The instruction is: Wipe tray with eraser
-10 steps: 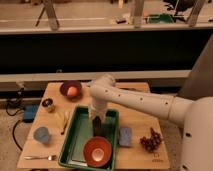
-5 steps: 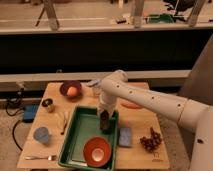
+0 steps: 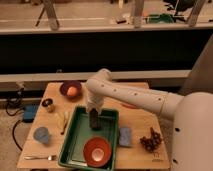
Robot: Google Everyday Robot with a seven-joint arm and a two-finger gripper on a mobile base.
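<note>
The green tray (image 3: 76,137) lies on the wooden table, left of centre. The dark upright eraser (image 3: 95,121) stands on the tray's floor in its far half. My gripper (image 3: 94,112) comes straight down from above and is shut on the top of the eraser. The white arm reaches in from the right. A round orange-red bowl (image 3: 97,151) sits in the near end of the tray, apart from the eraser.
A flat blue-grey pad (image 3: 125,136) lies right of the tray, and dark grapes (image 3: 150,140) further right. A dark bowl holding an orange (image 3: 71,90), a small can (image 3: 48,105), a banana (image 3: 62,121), a blue cup (image 3: 41,135) and a fork (image 3: 40,157) lie to the left.
The gripper and the eraser have shifted a little to the right and then back left across the tray's far half. The arm's elbow has swung with them.
</note>
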